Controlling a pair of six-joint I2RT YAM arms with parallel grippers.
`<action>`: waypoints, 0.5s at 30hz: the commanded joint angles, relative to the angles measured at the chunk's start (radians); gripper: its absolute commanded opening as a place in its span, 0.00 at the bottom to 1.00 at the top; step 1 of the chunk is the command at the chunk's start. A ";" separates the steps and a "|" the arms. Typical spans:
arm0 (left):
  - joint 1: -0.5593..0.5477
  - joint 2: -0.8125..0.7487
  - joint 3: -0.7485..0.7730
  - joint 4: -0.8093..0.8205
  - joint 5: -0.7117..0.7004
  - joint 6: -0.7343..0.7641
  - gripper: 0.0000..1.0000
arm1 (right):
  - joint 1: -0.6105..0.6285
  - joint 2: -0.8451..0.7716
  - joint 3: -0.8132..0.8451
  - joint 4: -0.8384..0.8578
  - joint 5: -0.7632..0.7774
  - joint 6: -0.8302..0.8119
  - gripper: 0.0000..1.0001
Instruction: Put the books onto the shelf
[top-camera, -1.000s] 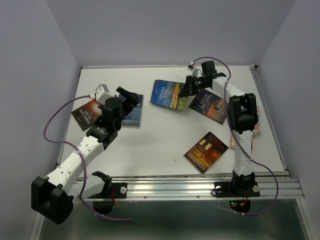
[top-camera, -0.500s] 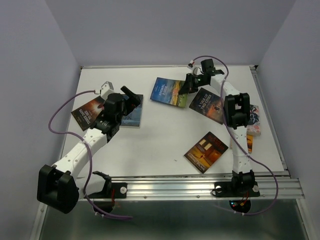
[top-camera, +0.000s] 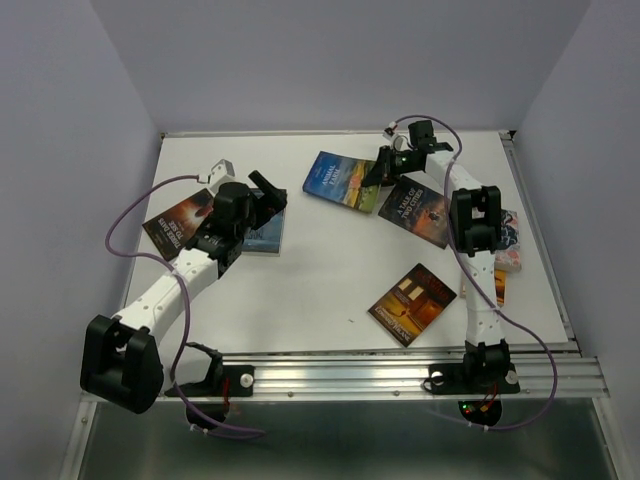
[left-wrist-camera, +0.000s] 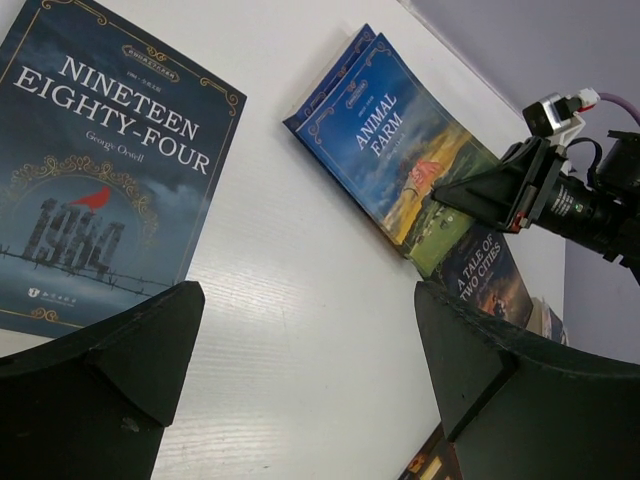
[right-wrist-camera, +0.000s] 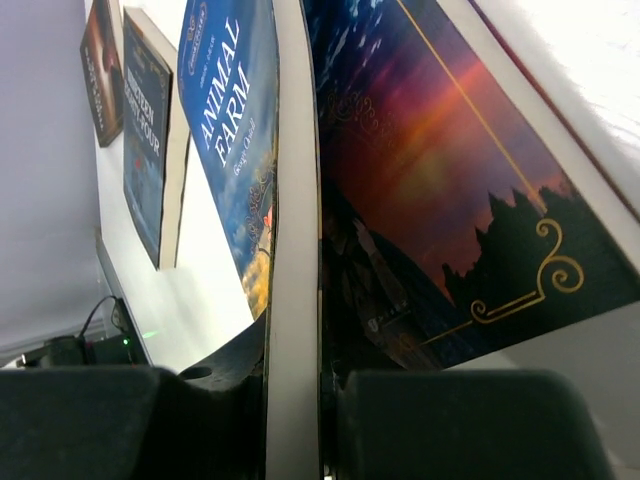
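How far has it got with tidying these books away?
Nothing looks shelved: no shelf is in view, and the books are spread over the table. In hand: the right hand pinches the edge of Animal Farm, while the left hand hangs open beside Nineteen Eighty-Four. Left: every book, A Tale of Two Cities included.

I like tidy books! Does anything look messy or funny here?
Yes. The books lie scattered at all angles on the table, none lined up. The right gripper pinches Animal Farm by one edge.
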 joint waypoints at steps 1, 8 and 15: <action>0.008 0.000 0.043 0.045 0.025 0.024 0.99 | -0.028 0.012 0.003 0.144 0.073 0.086 0.16; 0.011 0.014 0.054 0.045 0.042 0.036 0.99 | -0.028 0.008 0.006 0.163 0.131 0.026 0.43; 0.014 0.034 0.068 0.042 0.047 0.048 0.99 | -0.028 -0.064 -0.073 0.164 0.225 -0.001 0.77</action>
